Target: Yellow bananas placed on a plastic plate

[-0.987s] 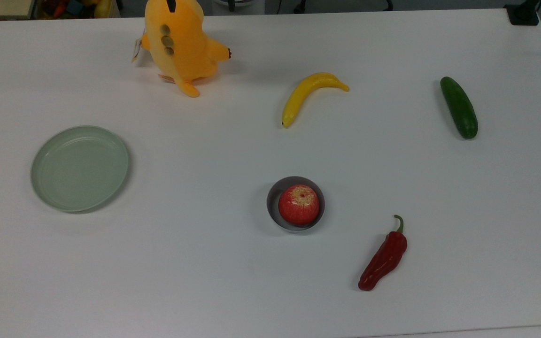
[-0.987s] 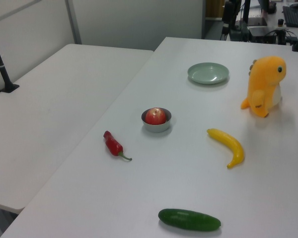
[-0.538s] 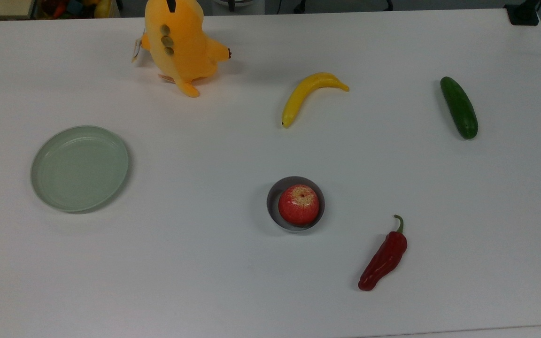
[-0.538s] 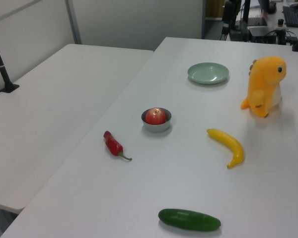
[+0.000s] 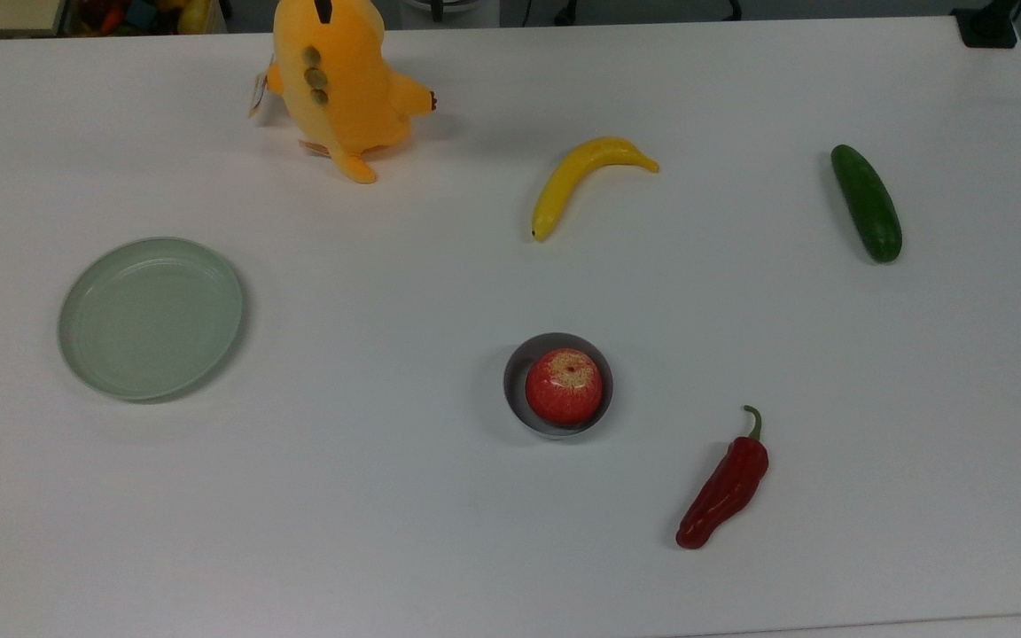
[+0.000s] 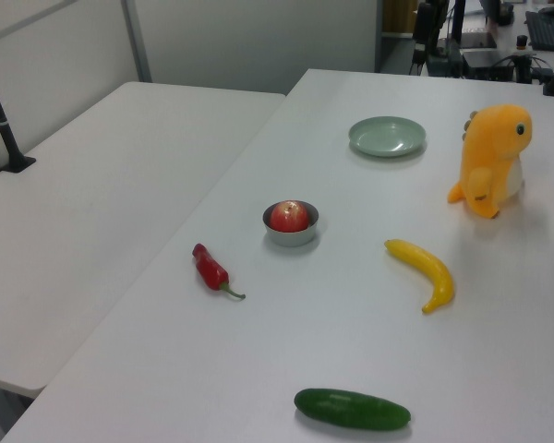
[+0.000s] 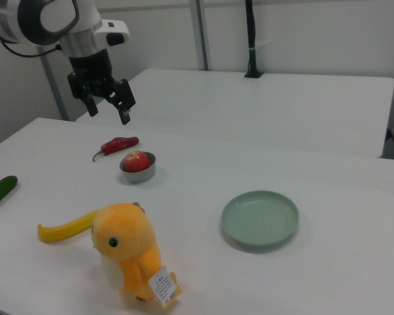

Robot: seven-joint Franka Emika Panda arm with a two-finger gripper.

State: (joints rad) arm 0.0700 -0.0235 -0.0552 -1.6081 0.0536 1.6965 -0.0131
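A curved yellow banana (image 5: 583,177) (image 6: 424,272) lies flat on the white table; in the right view the banana (image 7: 64,229) is partly hidden behind the plush toy. The pale green plastic plate (image 5: 151,317) (image 6: 388,137) (image 7: 261,219) sits empty, far from the banana, at the top view's left. In the right view my gripper (image 7: 109,107) hangs high in the air, open with nothing between its fingers, up and left of the red pepper and well away from banana and plate.
An orange-yellow plush toy (image 5: 338,80) (image 7: 129,254) stands at the top view's upper edge. A grey bowl (image 5: 557,385) holds a red apple. A red pepper (image 5: 725,487) and a green cucumber (image 5: 867,203) lie on the table. A second white table (image 6: 92,212) adjoins.
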